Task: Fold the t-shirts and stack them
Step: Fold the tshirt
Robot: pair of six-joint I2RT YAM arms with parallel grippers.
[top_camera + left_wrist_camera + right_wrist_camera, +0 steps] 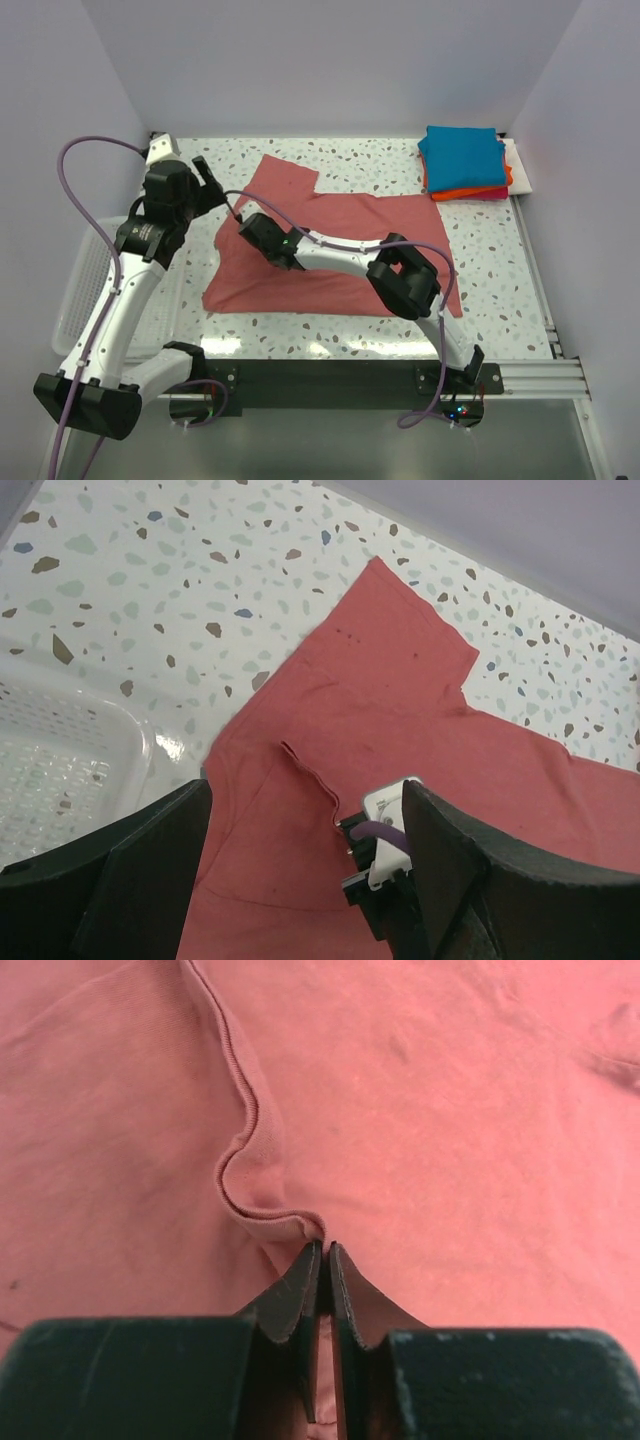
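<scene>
A large dusty-red t-shirt lies spread flat on the speckled table. My right gripper reaches across to its left part and is shut on a ribbed edge fold of the shirt, with cloth pinched between the fingertips. My left gripper is open and empty, held above the shirt's left side, its fingers spread wide. A folded stack sits at the back right: a teal-blue t-shirt on an orange one, with a thin magenta edge below.
A white plastic mesh basket stands on the table at its left edge and also shows in the left wrist view. The right arm lies across the shirt. White walls close in the back and sides.
</scene>
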